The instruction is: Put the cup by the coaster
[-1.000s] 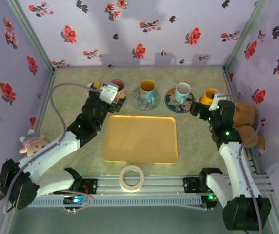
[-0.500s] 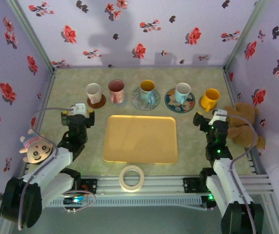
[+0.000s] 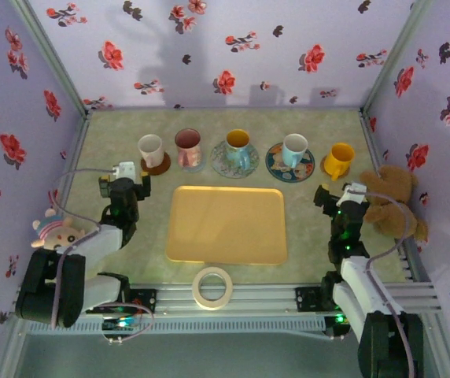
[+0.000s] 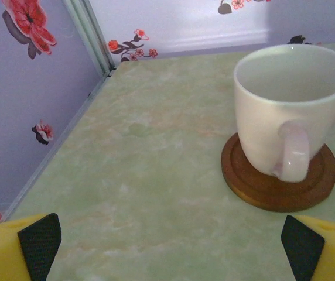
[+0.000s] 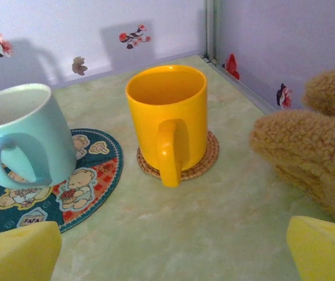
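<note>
my left hand (image 4: 167, 252) spread, empty | white cup (image 4: 279, 105) on brown coaster (image 4: 311, 186), upper right, handle toward me | my right hand (image 5: 167, 246) spread too

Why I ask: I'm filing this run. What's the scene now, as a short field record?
white cup: on wooden coaster
blue cup: on bear coaster
yellow cup: on woven coaster, beside teddy
tray: centre, bare
left gripper: open, holding nothing
right gripper: open, holding nothing
</note>
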